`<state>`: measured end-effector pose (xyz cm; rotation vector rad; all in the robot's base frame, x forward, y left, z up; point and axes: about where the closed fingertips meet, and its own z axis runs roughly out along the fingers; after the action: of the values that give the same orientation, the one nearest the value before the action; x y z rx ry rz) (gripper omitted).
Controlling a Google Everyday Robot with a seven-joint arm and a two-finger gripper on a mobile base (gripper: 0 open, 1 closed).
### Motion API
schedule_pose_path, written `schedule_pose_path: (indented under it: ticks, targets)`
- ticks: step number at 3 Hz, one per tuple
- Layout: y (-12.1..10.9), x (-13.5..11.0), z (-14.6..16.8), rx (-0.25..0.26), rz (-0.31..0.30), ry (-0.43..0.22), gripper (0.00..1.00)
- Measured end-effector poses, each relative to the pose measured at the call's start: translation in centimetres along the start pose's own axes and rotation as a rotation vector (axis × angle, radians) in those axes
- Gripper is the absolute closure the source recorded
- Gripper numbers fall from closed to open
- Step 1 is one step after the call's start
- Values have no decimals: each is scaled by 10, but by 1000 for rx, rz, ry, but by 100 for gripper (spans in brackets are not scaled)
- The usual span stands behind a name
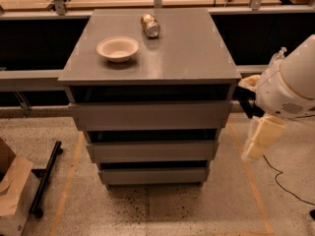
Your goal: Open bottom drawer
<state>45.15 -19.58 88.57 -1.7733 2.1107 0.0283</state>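
The grey cabinet [152, 58] has three flat, handle-less drawers stacked on its front. The bottom drawer [153, 176] is the lowest and narrowest-looking one, just above the floor. It looks pushed in, with a dark gap above its front. My gripper [260, 137] hangs below my white arm [290, 85], to the right of the cabinet. It is at about the height of the top drawer and does not touch the cabinet.
A cream bowl [117, 48] and a can on its side [150, 25] sit on the cabinet top. A cardboard box [12, 195] and a black bar [45, 178] lie on the floor at left. A cable [283, 181] runs at right.
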Motion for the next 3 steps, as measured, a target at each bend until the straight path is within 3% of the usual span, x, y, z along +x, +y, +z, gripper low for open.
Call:
schedule_pose_path:
  ticks: [2, 3]
  targets:
    - [-16, -2, 97, 3, -9, -138, 0]
    - [-20, -3, 102, 14, -8, -145, 0]
